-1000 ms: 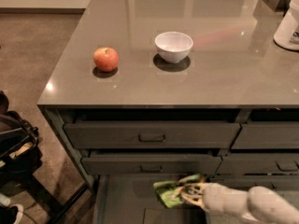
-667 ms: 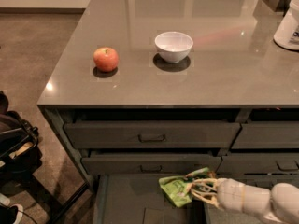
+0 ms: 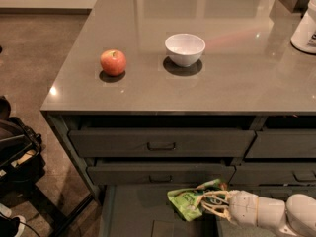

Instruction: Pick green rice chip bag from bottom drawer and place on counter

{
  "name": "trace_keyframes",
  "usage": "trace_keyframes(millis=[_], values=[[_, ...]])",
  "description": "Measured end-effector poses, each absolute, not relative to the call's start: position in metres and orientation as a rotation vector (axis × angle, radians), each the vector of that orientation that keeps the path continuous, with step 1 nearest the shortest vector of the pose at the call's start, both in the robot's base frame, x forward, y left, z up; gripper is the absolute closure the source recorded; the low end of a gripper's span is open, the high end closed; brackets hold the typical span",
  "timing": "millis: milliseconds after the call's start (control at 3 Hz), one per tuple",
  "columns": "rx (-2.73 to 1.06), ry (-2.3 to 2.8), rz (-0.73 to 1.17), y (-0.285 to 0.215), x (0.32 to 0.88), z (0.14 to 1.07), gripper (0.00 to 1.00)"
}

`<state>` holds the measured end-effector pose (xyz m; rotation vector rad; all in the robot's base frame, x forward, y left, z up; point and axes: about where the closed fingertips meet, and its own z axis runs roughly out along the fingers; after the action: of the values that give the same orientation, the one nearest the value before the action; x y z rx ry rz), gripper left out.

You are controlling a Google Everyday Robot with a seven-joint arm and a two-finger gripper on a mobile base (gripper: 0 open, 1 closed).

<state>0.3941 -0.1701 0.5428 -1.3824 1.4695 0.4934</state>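
Observation:
The green rice chip bag [image 3: 186,199] is a crinkly bright green packet held just above the open bottom drawer [image 3: 136,209], in front of the two handled drawers. My gripper [image 3: 205,205] reaches in from the lower right on a white arm and is shut on the bag's right side. The bag hangs clear of the drawer floor. The counter [image 3: 232,78] is the glossy grey-brown top above, well higher than the bag.
A red apple [image 3: 113,62] and a white bowl [image 3: 185,49] sit on the counter. A white container [image 3: 306,27] stands at its far right edge. Two handled drawers [image 3: 161,142] are slightly open above the bag. Dark equipment [image 3: 15,154] stands on the floor at left.
The gripper has lifted the green bag a little off the drawer floor and drawn it slightly to the right and outward.

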Motion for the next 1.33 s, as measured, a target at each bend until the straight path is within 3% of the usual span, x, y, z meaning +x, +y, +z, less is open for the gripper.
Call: trace_keyframes(millis=[667, 1333], values=[[-1.455, 1.423, 0.428, -0.149, 0.377, 0.596, 1.00], [-1.613, 1.282, 0.126, -0.090, 0.329, 0.756, 1.00]])
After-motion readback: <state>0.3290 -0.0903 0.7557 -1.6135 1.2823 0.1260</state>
